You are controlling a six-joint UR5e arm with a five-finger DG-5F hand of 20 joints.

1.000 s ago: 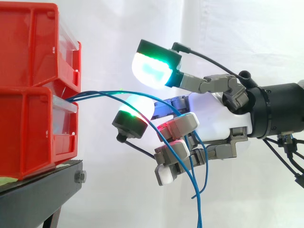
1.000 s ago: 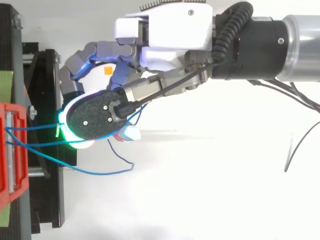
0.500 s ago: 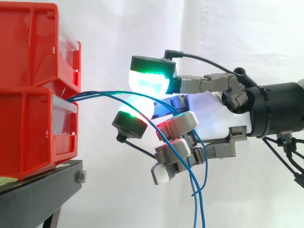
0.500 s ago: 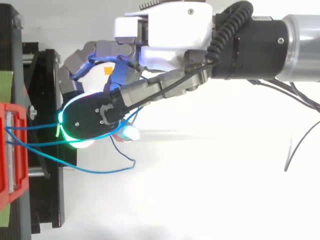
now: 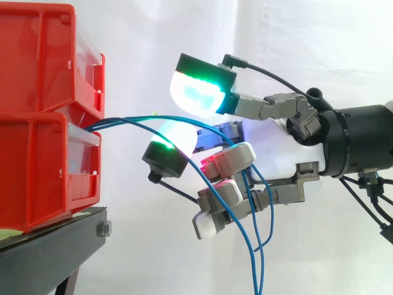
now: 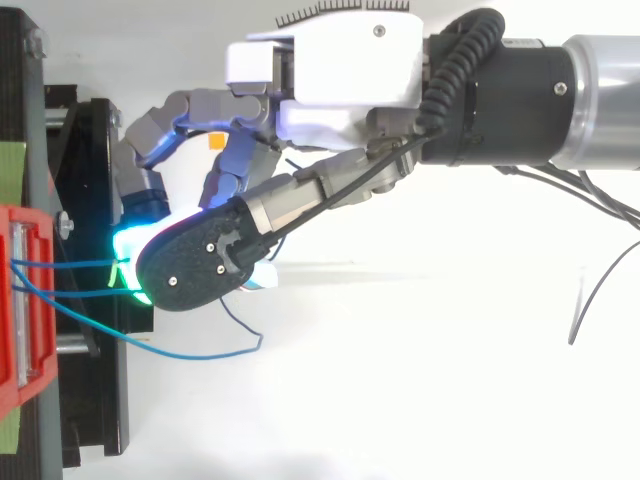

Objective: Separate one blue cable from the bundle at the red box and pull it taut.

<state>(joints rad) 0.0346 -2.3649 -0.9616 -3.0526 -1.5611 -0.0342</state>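
The hand [image 5: 279, 153] is held level in front of the white curtain [image 5: 319, 43], its tip end pointing at two stacked red bins, and it stops short of them with open space between. The blue cables [image 5: 110, 123] come out at the front of the lower red bin [image 5: 37, 172], just under the upper red bin [image 5: 43, 55], at about the height of the hand's middle. From there they rise in a shallow arch across the gap, run into the hand's tip end, cross its lower part and drop away beneath it, hanging past the bottom edge of the side view. They curve all the way and none is drawn straight. From above, the hand [image 6: 330, 70] lies across the blue cables [image 6: 70, 262]: two of them run almost straight from the bin and pass out of sight under the hand's tip end, while another sags out to one side of the hand in a wide slack loop and bends back toward it. Whether the hand has hold of any cable or merely has them draped through it cannot be told. The bins sit on a black stand [image 5: 49, 246], which lies lower than the hand and beyond its tip end
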